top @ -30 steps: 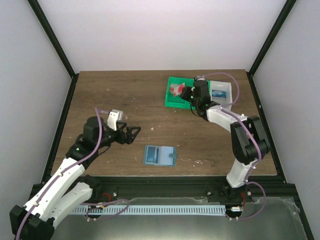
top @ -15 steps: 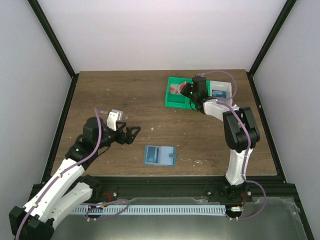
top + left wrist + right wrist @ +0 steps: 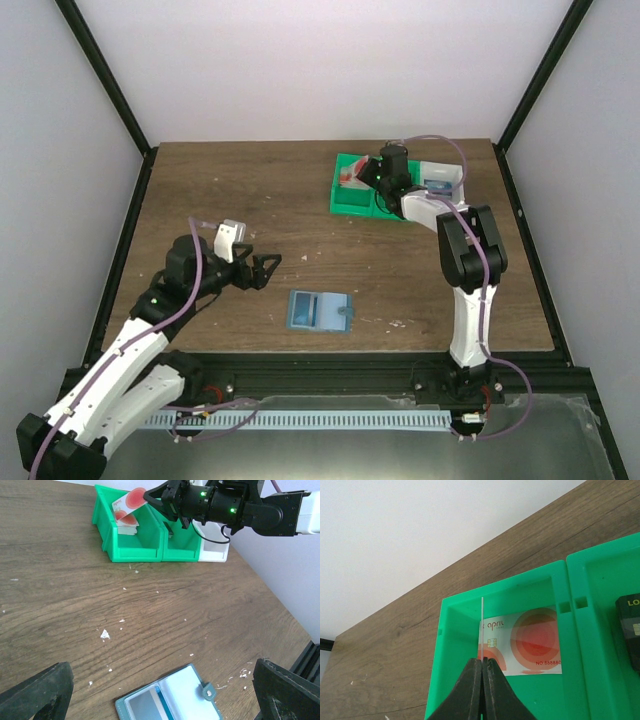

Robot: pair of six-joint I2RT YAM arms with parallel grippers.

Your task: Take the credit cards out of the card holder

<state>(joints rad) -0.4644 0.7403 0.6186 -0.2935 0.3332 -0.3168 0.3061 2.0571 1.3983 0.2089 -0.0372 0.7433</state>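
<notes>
The right end effector (image 3: 482,664) has its fingers pressed together on a thin credit card (image 3: 129,499). The right wrist view shows this card only by its edge, as a fine white line standing upright. In the left wrist view it is white with red circles, and it hangs over the left compartment of the green bin (image 3: 132,555). A second card (image 3: 525,645), white and red with a small chip, lies flat on the floor of that same compartment. In the next green compartment, at 3 o'clock from it, lies a dark card (image 3: 631,630). A white bin (image 3: 455,187) stands right against the green bin on its 3 o'clock side. The bins are at about 1 o'clock on the worktop (image 3: 240,190), near the far edge.

The card holder (image 3: 320,310) lies open and flat at about 6 o'clock on the worktop, near the front edge and well apart from the bins. One panel shows a pale rectangle with a blue stripe; I cannot tell if this is a card.

The left end effector (image 3: 264,270) is spread wide and grips nothing. It is at 10 o'clock from the card holder, apart from it.
</notes>
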